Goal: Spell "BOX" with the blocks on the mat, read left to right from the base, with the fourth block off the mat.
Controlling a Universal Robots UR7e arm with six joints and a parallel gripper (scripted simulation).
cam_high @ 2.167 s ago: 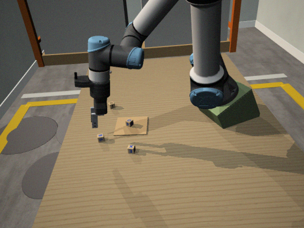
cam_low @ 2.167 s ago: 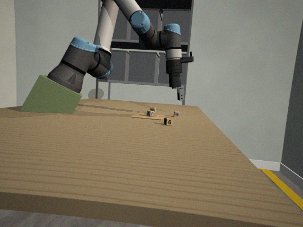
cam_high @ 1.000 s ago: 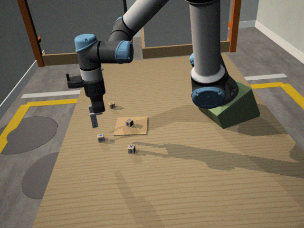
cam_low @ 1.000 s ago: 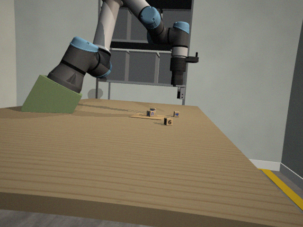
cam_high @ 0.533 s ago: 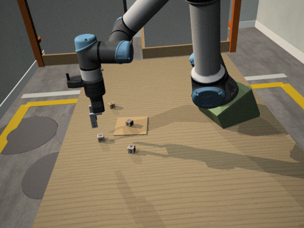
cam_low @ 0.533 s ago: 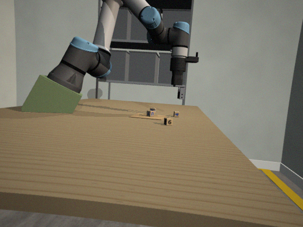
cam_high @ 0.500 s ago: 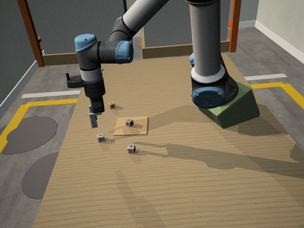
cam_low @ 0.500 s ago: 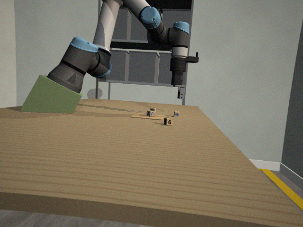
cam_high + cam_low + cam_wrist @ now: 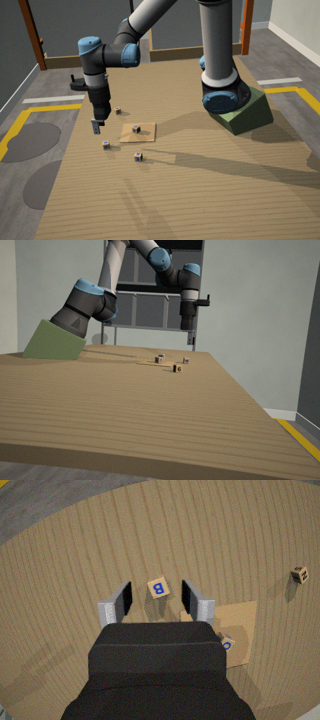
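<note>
My gripper [image 9: 97, 129] [image 9: 190, 341] [image 9: 156, 591] is open and empty, high above the table. The B block [image 9: 105, 145] [image 9: 186, 360] [image 9: 158, 587] lies off the mat, B up, and shows between the fingers in the wrist view but well below them. The O block [image 9: 136, 129] [image 9: 158, 360] [image 9: 227, 643] sits on the mat [image 9: 126, 138] [image 9: 144, 363] [image 9: 245, 612], turned askew to its edges. The X block [image 9: 138, 157] [image 9: 161, 356] lies off the mat, X up; it is not seen in the wrist view. The mat lies flat.
The fourth block [image 9: 117, 110] [image 9: 177, 368] [image 9: 300, 575], with black characters, lies on the table off the mat. The green wedge [image 9: 248, 113] [image 9: 54, 343] under the robot's base stands on the table, away from the blocks.
</note>
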